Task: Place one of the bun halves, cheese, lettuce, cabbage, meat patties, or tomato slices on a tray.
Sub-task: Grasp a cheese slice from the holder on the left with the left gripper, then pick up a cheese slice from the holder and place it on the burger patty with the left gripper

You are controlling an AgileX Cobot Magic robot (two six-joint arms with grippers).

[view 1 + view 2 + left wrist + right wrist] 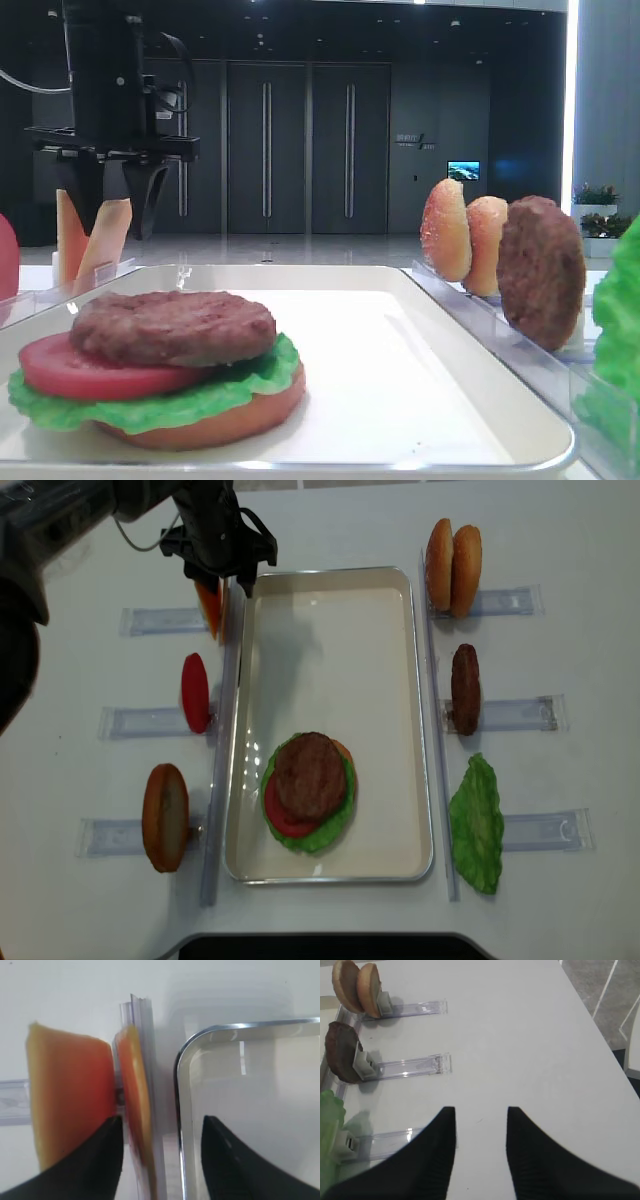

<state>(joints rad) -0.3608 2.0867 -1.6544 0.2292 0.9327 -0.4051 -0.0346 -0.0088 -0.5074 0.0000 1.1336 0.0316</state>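
In the front high view, the tray [440, 330] is seen holding a stack: bun base, lettuce [150, 395], tomato [75, 368] and patty [172, 325]. The left gripper [128, 205] is poised over two upright cheese [92, 240] slices at the back left.

In the right wrist view, the right gripper [480, 1125] is seen with jaws parted and nothing between them, above bare table [530, 1040], near clear holders [410, 1066].

In the left wrist view, the jaws are spread, with one cheese slice between them, not yet pinched; the tray corner lies just beside.

In the overhead view, the cheese stands just left of the tray's far left corner.
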